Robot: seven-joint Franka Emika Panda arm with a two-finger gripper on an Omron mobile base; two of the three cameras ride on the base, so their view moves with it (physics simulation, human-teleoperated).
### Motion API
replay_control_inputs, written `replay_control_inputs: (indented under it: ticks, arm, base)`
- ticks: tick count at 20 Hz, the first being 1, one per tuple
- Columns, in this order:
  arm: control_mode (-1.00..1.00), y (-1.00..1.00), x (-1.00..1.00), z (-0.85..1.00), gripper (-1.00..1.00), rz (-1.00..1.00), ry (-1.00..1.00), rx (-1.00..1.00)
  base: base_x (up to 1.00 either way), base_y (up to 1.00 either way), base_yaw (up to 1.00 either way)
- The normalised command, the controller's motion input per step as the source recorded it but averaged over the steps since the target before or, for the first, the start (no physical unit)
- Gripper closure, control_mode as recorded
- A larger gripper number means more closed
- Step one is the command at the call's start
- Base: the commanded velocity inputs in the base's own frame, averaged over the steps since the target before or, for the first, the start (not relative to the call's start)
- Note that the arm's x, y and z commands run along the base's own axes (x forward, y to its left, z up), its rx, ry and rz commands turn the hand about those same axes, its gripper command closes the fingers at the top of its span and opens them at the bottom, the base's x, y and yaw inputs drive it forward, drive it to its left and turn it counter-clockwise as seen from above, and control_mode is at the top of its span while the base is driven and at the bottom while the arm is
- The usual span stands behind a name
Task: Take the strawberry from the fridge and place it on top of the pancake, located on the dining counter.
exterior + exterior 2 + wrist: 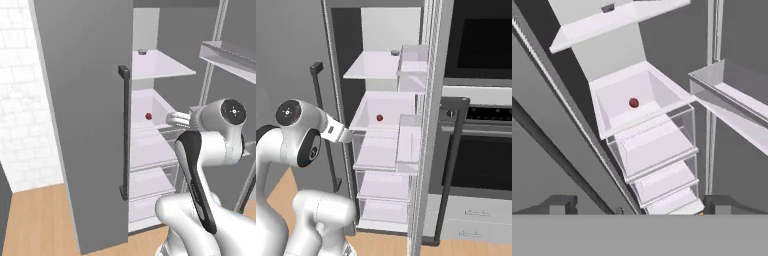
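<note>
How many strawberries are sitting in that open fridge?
1. The strawberry lies alone on the white middle shelf of the fridge, toward the back, above the clear drawers. More could be hidden in the drawers or door bins.

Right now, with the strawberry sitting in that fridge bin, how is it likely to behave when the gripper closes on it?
The strawberry looks small and rounded, so it may roll if nudged. It probably weighs little. It lies apart from the walls of the white bin, so nothing would stop it before it reaches them.
</note>
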Motion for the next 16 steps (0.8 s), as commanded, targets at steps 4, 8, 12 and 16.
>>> replay_control_inputs:
  ticks: [4,8,12,16]
  arm:
    - [1.00,0.00,0.00,0.00,-1.00,0.00,0.00,0.00]
    - [1.00,0.00,0.00,0.00,-1.00,0.00,0.00,0.00]
    - [1.00,0.00,0.00,0.00,-1.00,0.00,0.00,0.00]
    - [1.00,0.00,0.00,0.00,-1.00,0.00,0.00,0.00]
  base:
    - [0.71,0.00,-0.26]
    - [0.71,0.00,-0.24]
    - [0.61,-0.08,-0.11]
    - [0.49,-0.22,0.00]
